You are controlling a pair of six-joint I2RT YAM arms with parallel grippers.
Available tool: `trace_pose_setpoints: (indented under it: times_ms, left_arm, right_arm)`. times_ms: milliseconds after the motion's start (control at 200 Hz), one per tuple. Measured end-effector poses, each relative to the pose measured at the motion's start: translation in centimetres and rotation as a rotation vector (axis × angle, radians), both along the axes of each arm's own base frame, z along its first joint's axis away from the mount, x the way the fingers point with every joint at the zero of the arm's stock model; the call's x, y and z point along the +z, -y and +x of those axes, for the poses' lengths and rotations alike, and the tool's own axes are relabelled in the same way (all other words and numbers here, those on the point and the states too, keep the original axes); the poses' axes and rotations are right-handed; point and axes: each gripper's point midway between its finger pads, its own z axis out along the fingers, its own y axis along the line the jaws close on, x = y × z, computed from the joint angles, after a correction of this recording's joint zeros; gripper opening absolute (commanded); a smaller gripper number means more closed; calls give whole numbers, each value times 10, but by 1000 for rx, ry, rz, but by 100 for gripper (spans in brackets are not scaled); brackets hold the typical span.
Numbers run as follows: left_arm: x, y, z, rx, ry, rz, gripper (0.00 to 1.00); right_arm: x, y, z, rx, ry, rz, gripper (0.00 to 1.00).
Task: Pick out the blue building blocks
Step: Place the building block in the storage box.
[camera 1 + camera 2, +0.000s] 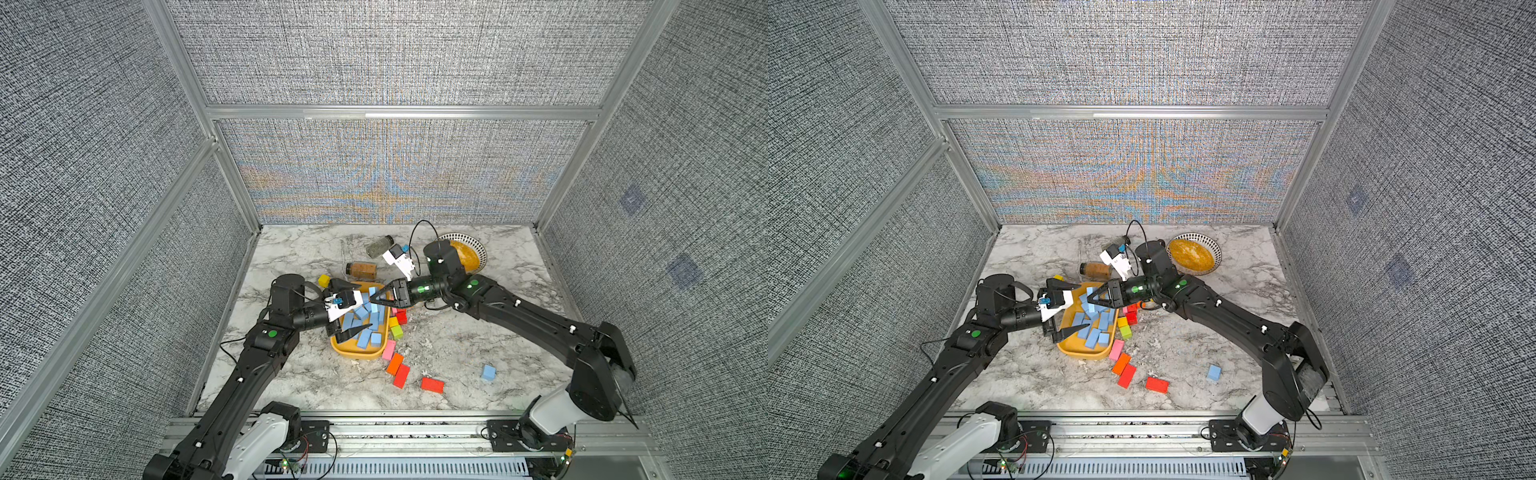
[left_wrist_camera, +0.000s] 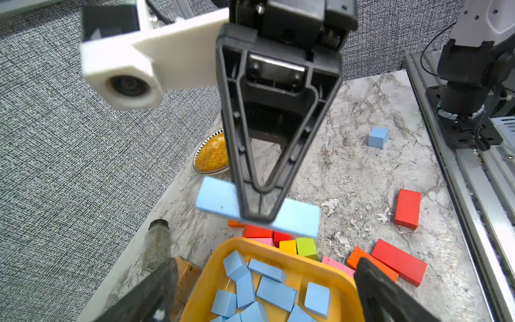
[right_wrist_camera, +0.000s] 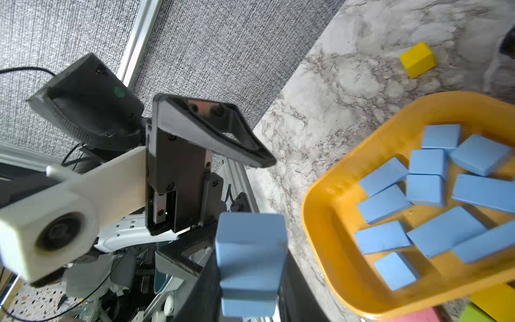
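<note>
Several blue building blocks [image 1: 365, 328] [image 1: 1096, 328] [image 2: 276, 292] [image 3: 446, 231] lie in a yellow tray [image 1: 357, 355] [image 1: 1079, 353] [image 2: 320, 267] [image 3: 315, 212]. My right gripper [image 1: 371, 300] [image 1: 1090, 300] [image 3: 250, 292] hangs over the tray, shut on a long blue block [image 2: 298, 217] [image 3: 250, 251] held crosswise at its tips. Facing it from the tray's left side, my left gripper [image 1: 365, 306] [image 1: 1084, 306] [image 2: 266, 267] is open wide with nothing between its fingers [image 3: 228, 142]. One blue cube [image 1: 488, 372] [image 1: 1214, 372] [image 2: 378, 137] sits alone on the marble at the front right.
Red [image 1: 432, 385], orange [image 1: 395, 363], pink [image 1: 389, 350] and yellow-green [image 1: 397, 331] blocks lie along the tray's right side. A yellow cube [image 1: 324, 279] and two lying jars [image 1: 361, 270] [image 1: 379, 246] are behind the tray. A bowl [image 1: 1194, 254] stands at the back.
</note>
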Motion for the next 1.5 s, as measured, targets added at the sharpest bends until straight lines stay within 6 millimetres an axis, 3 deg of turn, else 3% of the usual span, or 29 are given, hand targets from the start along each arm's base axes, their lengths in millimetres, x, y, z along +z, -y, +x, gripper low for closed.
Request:
trace_pose_setpoints:
  times_ms: [405, 636, 676, 786, 851, 951, 1071, 1256, 1501]
  left_arm:
    - [7, 9, -6, -59, 49, -16, 88]
    - [11, 13, -9, -89, 65, -33, 64]
    - [12, 13, -9, -92, 74, -32, 60]
    - [13, 14, -10, -100, 78, -32, 48]
    - [16, 14, -11, -105, 71, -36, 47]
    - [18, 13, -10, -99, 60, -19, 46]
    - [5, 7, -8, -68, 28, 57, 46]
    - [-27, -6, -5, -52, -35, 239, 49]
    - [-69, -20, 27, -57, -106, 500, 49]
  right_arm:
    - [3, -12, -14, 67, -33, 30, 17]
    - [2, -16, -17, 78, -38, 35, 18]
    - [2, -16, -17, 77, -47, 37, 23]
    - [3, -15, -17, 65, -50, 33, 58]
    - [6, -13, -13, 35, -18, 25, 69]
    - [15, -2, -2, -36, 37, 14, 73]
    - [17, 21, 18, -177, 81, -18, 73]
    - [3, 53, 30, -358, 102, -77, 72]
    - [-23, 88, 30, -540, 53, -155, 70]
